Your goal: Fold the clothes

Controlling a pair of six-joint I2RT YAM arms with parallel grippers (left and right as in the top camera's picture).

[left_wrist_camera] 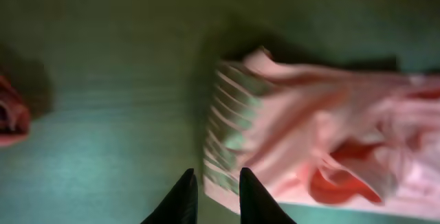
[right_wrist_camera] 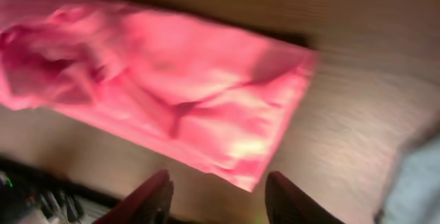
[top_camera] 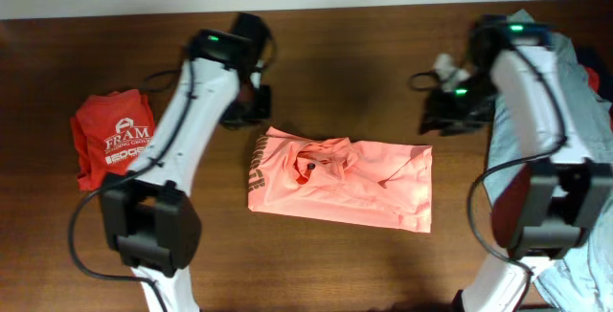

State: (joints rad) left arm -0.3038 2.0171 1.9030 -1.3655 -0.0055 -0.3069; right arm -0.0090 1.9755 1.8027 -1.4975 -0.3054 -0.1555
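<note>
The salmon-pink top lies in the middle of the brown table, folded into a long rectangle that runs from left to right. Its surface has some wrinkles, and the neck opening shows a little left of the middle. The left end has brown printed lettering, which is blurred in my left wrist view.

My left gripper is above the table just beside the far left corner of the top. Its two fingers are only a little apart and nothing is between them. My right gripper is near the far right corner of the top, with the fingers about half open, and it holds nothing.

A red shirt with white print lies at the left side, well apart from the top. A pale grey-blue garment lies at the right edge, under my right arm.
</note>
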